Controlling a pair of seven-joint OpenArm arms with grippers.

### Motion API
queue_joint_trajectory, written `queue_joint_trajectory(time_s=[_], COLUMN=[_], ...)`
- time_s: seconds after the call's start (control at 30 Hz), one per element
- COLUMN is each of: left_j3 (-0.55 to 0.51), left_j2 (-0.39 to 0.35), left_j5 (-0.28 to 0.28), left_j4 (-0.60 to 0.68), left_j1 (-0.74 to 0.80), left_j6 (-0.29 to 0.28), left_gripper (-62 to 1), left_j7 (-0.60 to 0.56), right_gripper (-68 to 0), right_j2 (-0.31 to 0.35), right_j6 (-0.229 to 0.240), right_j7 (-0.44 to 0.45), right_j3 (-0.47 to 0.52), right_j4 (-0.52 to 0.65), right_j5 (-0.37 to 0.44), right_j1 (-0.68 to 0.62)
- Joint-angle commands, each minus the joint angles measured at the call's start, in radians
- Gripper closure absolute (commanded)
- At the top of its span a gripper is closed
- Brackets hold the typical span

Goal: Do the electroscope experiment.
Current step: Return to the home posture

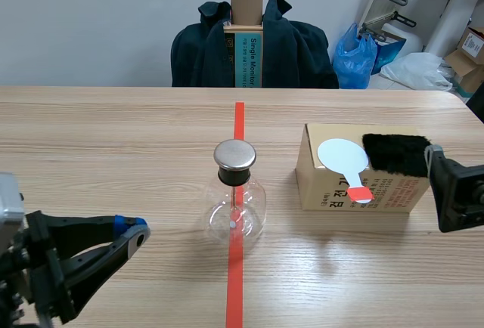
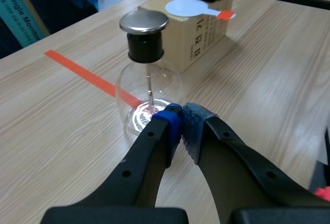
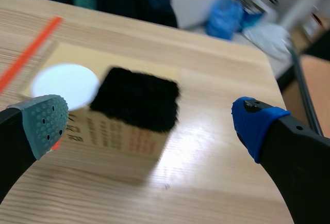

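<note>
On top of the box (image 1: pixel 318 184), the black fur pad (image 3: pixel 136 105) lies beside the white paddle (image 1: pixel 342 154), squarely ahead of the open right pincer (image 3: pixel 149 123), the nearer arm. The electroscope (image 1: pixel 237 196) stands on the worktop (image 1: pixel 113 131) beside the box; past it sits the left pincer (image 2: pixel 180 131), closed on nothing.

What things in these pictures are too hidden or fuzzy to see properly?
Inside the glass flask: whatever hangs on its rod is too small in the scene view; in the left wrist view glare and the left tool cover its bottom.
Writing on the cardboard box: blurred in the right wrist view, partly covered by the white paddle in the scene view.
Box top under the black fuzzy cloth: hidden in every view.
</note>
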Motion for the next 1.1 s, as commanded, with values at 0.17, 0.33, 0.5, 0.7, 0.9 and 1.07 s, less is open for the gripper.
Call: queue_joint_trajectory(time_s=[0.17,0.33,0.5,0.7,0.9,1.07], left_j3=[-0.105,-0.13,-0.148,-0.148,-0.148,-0.148], left_j2=[0.009,0.009,0.01,0.027,0.029,0.028], left_j5=[-0.027,-0.028,-0.028,-0.027,-0.027,-0.027], left_j4=[0.135,0.149,0.149,0.149,0.149,0.149], left_j1=[0.155,0.158,0.157,0.157,0.157,0.157], left_j6=[-0.002,-0.002,-0.002,-0.002,-0.002,-0.002], left_gripper=[-1.9,-13.0,-54.7,-62.3,-62.3,-62.3], left_j7=[0.027,0.027,0.019,0.027,0.026,0.025], right_gripper=[-67.9,-67.9,-67.9,-67.9,-67.9,-67.9], right_j2=[0.005,0.004,-0.003,-0.003,-0.003,-0.003], right_j6=[0.145,0.205,0.236,0.235,0.235,0.235], right_j7=[0.007,0.008,0.009,-0.004,-0.042,-0.042], right_j3=[0.021,0.021,0.019,0.02,0.02,0.02], right_j4=[0.029,0.029,0.029,0.029,0.029,0.029], right_j5=[-0.092,-0.111,-0.111,-0.111,-0.111,-0.111], right_j1=[0.088,0.11,0.11,0.109,0.109,0.109])
